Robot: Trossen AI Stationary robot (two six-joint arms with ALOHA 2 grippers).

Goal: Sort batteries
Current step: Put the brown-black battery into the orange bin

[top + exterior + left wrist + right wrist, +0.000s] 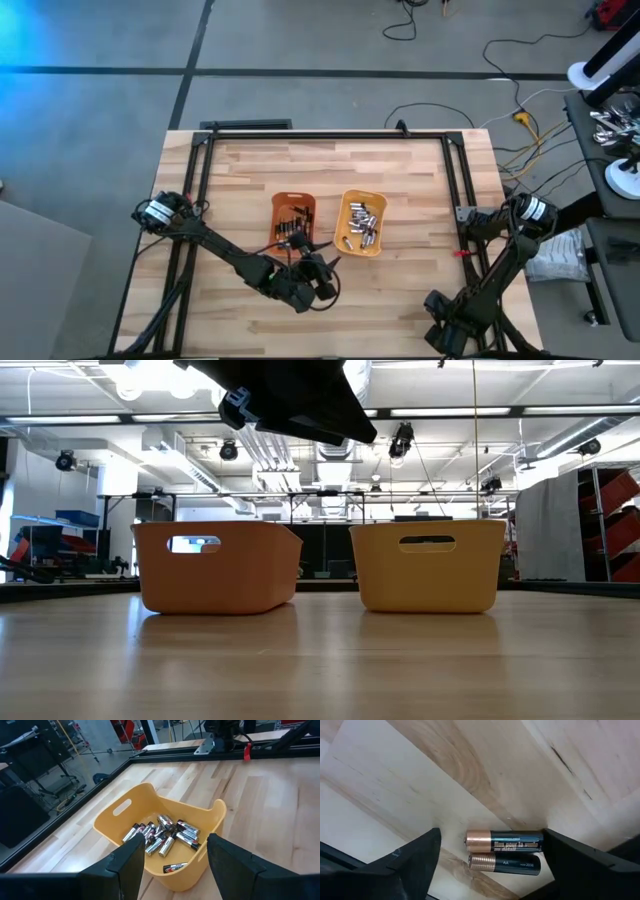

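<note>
Silvery batteries [162, 836] lie heaped in the yellow tray [117, 820]. Dark batteries [292, 224] lie in the orange tray [293, 203] to its left. My left gripper [175, 870] hovers open just near of the yellow tray, with nothing between its fingers. My right gripper [490, 865] is open low over the table's near right corner. Two dark batteries with coppery ends [504, 851] lie side by side on the wood between its fingers. My right gripper has one finger [580, 865] right at the dark ends [539, 851] of the two batteries; whether it touches them I cannot tell. The other finger stands apart from their coppery ends. Both batteries lie flat on the table, along the gap from finger to finger.
The two trays [215, 565] [430, 565] stand side by side at the table's middle. A black frame [330, 135] runs along the table's far and side edges. Bare wood [400, 300] lies between the trays and the near edge.
</note>
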